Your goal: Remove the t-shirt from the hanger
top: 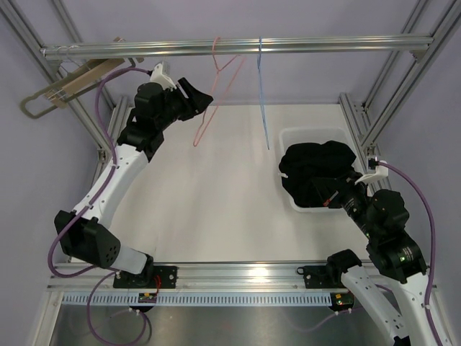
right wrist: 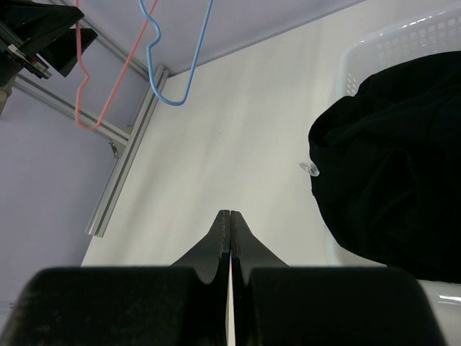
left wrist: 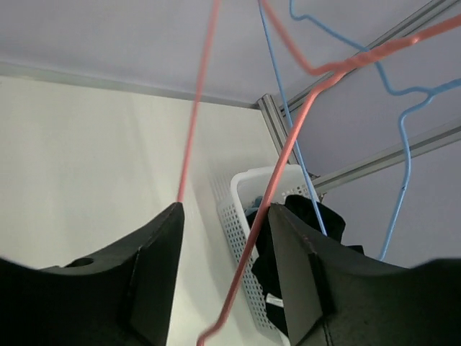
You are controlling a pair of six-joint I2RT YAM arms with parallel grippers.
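The black t-shirt [top: 320,173] lies bunched in a white basket [top: 289,134] at the right, off any hanger. A bare pink wire hanger [top: 215,90] hangs from the top rail. My left gripper [top: 200,97] is open beside it. In the left wrist view the pink wire [left wrist: 277,180] runs between the open fingers of the left gripper [left wrist: 225,241] without being pinched. My right gripper [top: 337,196] is shut and empty at the basket's near edge; in the right wrist view it [right wrist: 230,214] points over the table, with the t-shirt [right wrist: 396,180] to its right.
A blue wire hanger [top: 262,94] hangs right of the pink one. A wooden hanger [top: 72,83] sits at the rail's left end. The metal rail [top: 324,45] crosses the back. Frame posts stand at both sides.
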